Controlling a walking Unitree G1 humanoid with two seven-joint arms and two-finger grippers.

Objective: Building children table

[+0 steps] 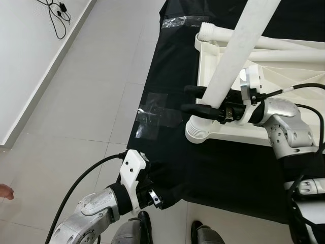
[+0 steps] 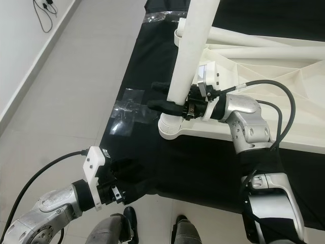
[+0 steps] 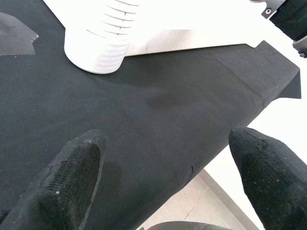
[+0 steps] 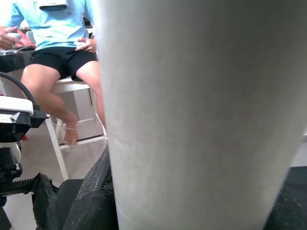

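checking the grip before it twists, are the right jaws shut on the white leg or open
Shut on it: the right gripper has a black finger on either side of the white leg, whose threaded end sits at the tabletop corner.

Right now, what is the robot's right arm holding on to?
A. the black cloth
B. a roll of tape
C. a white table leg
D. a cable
C: the right gripper has its jaws closed around the white table leg, which stands at a corner of the upturned white tabletop.

text: none legible | labels: none | brands: none | numbers: none | signs: none
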